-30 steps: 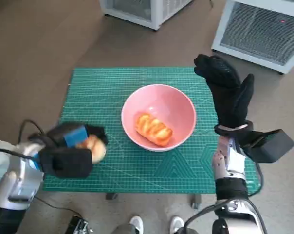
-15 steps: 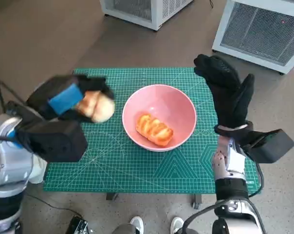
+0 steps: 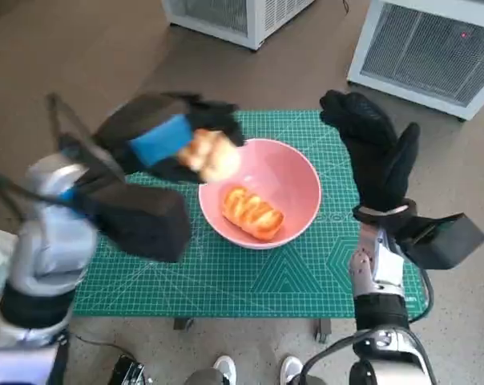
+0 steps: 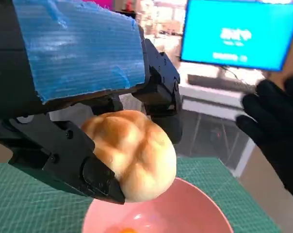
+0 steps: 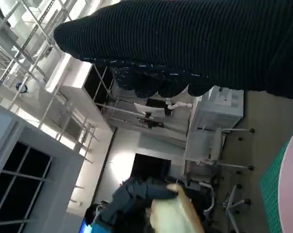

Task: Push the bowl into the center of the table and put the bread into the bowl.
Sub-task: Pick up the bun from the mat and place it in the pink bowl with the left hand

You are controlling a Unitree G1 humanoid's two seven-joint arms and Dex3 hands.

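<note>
The pink bowl (image 3: 270,188) sits near the middle of the green cutting mat (image 3: 226,273) and holds a golden braided pastry (image 3: 253,212). My left hand (image 3: 166,136) grips a pale round bread roll (image 3: 212,155) in the air over the bowl's left rim. The left wrist view shows the roll (image 4: 132,153) pinched in the black fingers (image 4: 69,155) above the bowl (image 4: 170,211). My right hand (image 3: 374,152) stands upright just right of the bowl, fingers extended, holding nothing. The right wrist view shows the glove (image 5: 195,43) and, far off, the roll (image 5: 173,213).
White slatted units stand on the floor beyond the table at the back (image 3: 242,16) and back right (image 3: 430,48). A person's white shoes (image 3: 254,369) show below the table's front edge. A cyan screen (image 4: 236,34) glows in the left wrist view.
My left hand has carried the bread roll from the mat's left side up and rightward, reaching over the bowl's left rim. The right hand and bowl have stayed put.
</note>
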